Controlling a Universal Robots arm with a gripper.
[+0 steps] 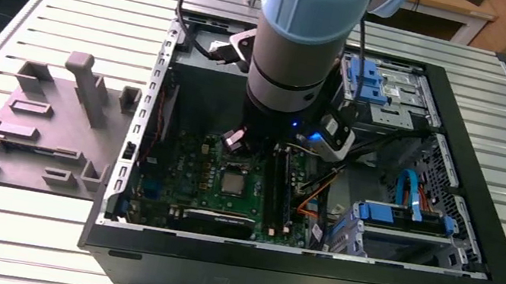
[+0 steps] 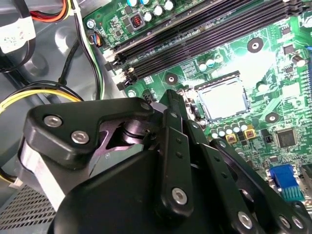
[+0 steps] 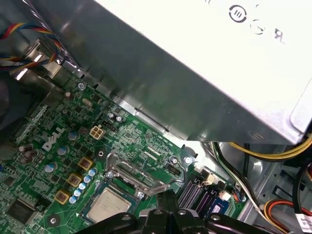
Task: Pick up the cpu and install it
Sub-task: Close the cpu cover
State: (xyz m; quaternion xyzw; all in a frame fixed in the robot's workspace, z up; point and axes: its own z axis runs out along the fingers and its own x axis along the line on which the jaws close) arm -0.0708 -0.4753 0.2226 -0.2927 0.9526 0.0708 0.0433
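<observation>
The cpu (image 3: 108,204), a small silvery-grey square, lies flat in the socket on the green motherboard (image 3: 53,146). It also appears as a pale square (image 2: 222,99) in the second wrist view and as a small grey square (image 1: 231,182) in the exterior view. The socket's metal retention frame (image 3: 139,175) lies folded open beside it. My gripper (image 2: 174,97) hangs just above the board beside the socket, its black fingers (image 3: 169,200) closed together with nothing between them. The arm (image 1: 300,42) reaches down into the open computer case (image 1: 314,268).
A silver power supply box (image 3: 195,63) overhangs close by the gripper. Black memory slots (image 2: 204,34) run alongside the socket. Yellow and red cables (image 2: 29,95) lie near the case wall. Blue drive brackets (image 1: 406,214) sit at the exterior view's right, a grey plastic fixture (image 1: 40,122) on the table at its left.
</observation>
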